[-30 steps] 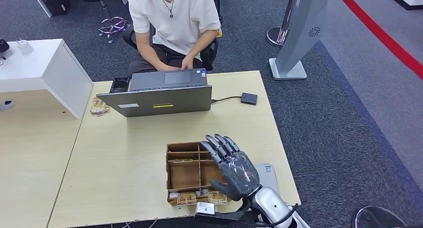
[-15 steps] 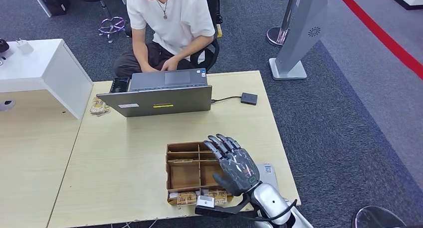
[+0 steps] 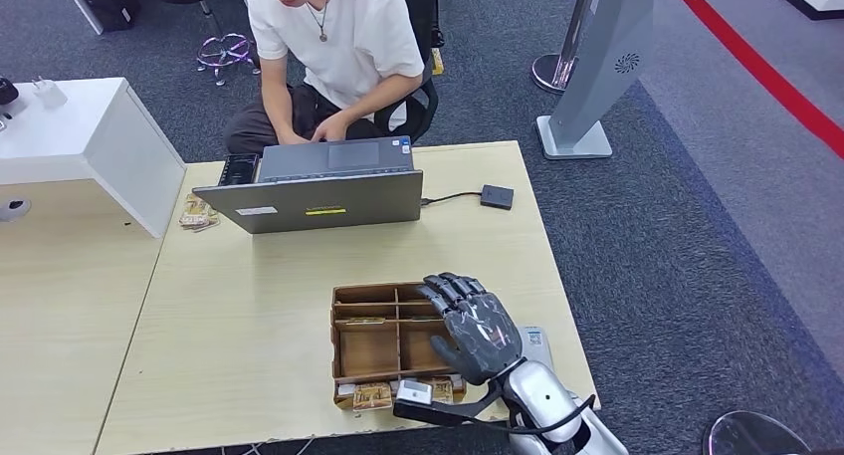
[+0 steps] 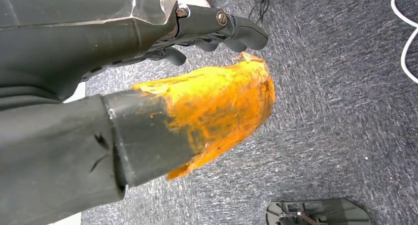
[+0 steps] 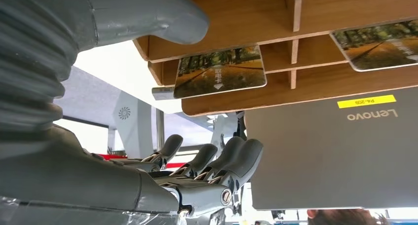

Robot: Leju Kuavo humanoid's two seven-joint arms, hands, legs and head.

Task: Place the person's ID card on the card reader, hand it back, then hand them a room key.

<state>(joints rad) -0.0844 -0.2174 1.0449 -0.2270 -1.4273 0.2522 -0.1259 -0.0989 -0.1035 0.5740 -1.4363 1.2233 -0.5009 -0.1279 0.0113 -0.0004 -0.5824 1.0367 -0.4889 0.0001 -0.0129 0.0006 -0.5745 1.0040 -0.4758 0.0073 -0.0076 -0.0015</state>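
Observation:
My right hand [image 3: 476, 328] hovers over the right-hand compartments of a wooden divided box [image 3: 363, 347] at the table's near edge. Its fingers are spread and slightly bent, and it holds nothing. Room key cards [image 3: 373, 395] printed with a tree-lined road stand in a narrow row farther back in the box; the right wrist view shows one such card [image 5: 219, 71] close to my thumb [image 5: 148, 13]. A small card [image 3: 533, 337] lies on a grey flat pad [image 3: 539, 355] just right of the box. My left hand [image 4: 217, 30] hangs over grey carpet, with nothing in its fingers.
A person in a white shirt [image 3: 328, 37] sits behind an open grey laptop [image 3: 318, 191] at the table's far side. A small black box [image 3: 497, 196] is cabled to the laptop. More cards [image 3: 199, 214] lie left of it. A white cabinet [image 3: 90, 146] stands at the left.
My right hand has drawn back a little toward me and to the right over the box, its fingers bending slightly. The person has leaned to the picture's left.

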